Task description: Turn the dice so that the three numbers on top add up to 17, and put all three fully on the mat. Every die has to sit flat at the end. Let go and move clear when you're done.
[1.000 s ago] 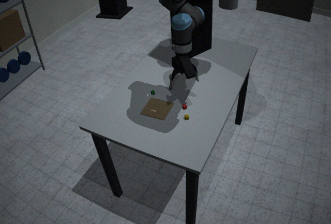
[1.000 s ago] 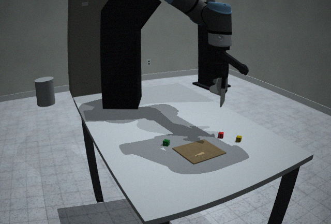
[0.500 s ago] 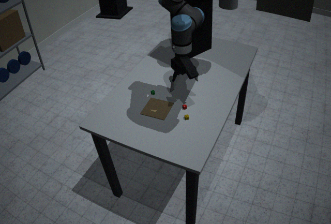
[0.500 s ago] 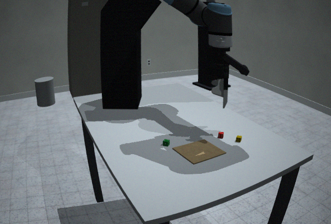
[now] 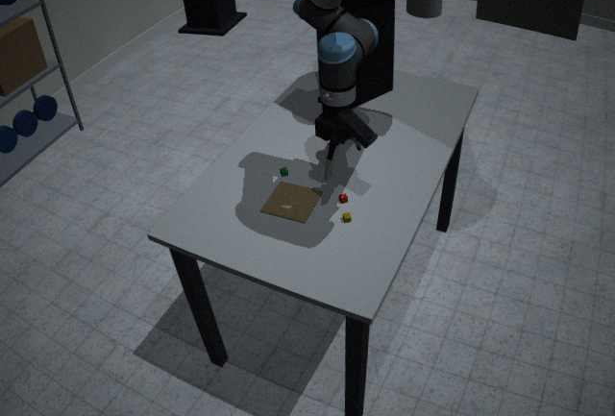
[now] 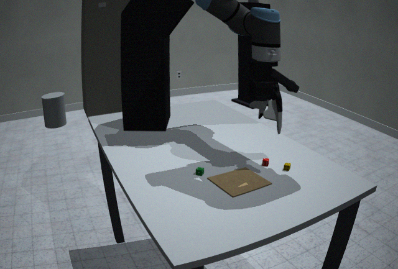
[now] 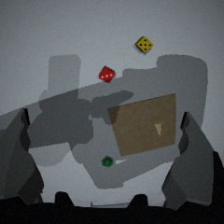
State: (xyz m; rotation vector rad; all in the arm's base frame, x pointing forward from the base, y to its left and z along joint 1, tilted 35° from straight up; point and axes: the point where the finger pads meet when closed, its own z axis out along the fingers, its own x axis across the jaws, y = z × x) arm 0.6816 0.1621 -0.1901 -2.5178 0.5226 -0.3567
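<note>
A brown square mat (image 5: 291, 201) lies flat on the grey table; it also shows in the exterior view (image 6: 239, 181) and the wrist view (image 7: 146, 123). A green die (image 5: 283, 171) (image 6: 199, 171) (image 7: 107, 161) sits on the table just off one mat corner. A red die (image 5: 342, 198) (image 6: 265, 161) (image 7: 106, 74) and a yellow die (image 5: 346, 217) (image 6: 286, 166) (image 7: 144, 44) sit on the table off the mat's other side. All three dice are off the mat. My gripper (image 5: 330, 165) (image 6: 272, 120) hangs well above the table, open and empty.
The arm's dark base column (image 6: 145, 54) stands at the table's far end. A shelf with a box and blue balls (image 5: 19, 68) stands left of the table. A grey cylinder (image 6: 53, 109) stands on the floor.
</note>
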